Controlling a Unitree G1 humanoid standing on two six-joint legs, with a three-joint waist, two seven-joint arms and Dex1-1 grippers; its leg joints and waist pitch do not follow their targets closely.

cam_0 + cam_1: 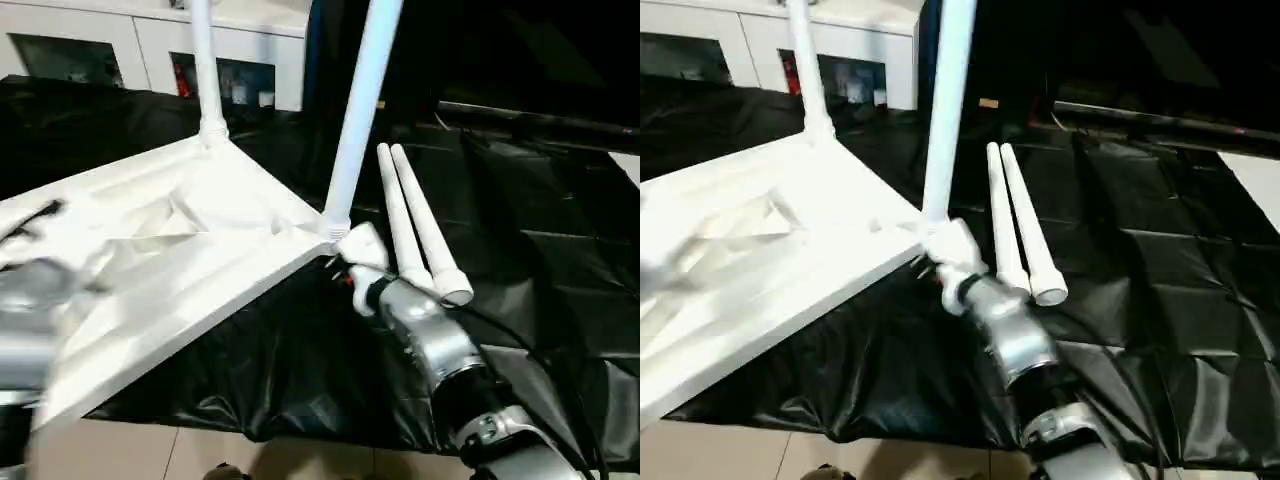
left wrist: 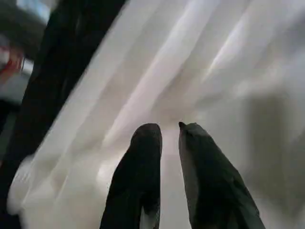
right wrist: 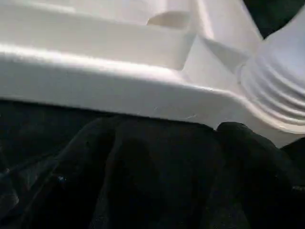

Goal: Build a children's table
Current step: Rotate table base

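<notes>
Two legs point(image 1: 358, 110) seated in upturned tabletop point(image 1: 180, 260), two loose legs point(image 1: 415, 225) left; left gripper point(image 2: 167, 138) fingers slightly parted, empty; right gripper point(image 3: 162, 138) fingers wide apart at the corner.

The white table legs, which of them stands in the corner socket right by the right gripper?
The nearer upright leg, whose flared base sits in the tabletop corner beside the right gripper. The other upright leg stands at the far corner; two loose legs lie on the black sheet.

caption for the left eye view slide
Upturned white table top with two legs fitted, two spare legs lying beside it.
</notes>
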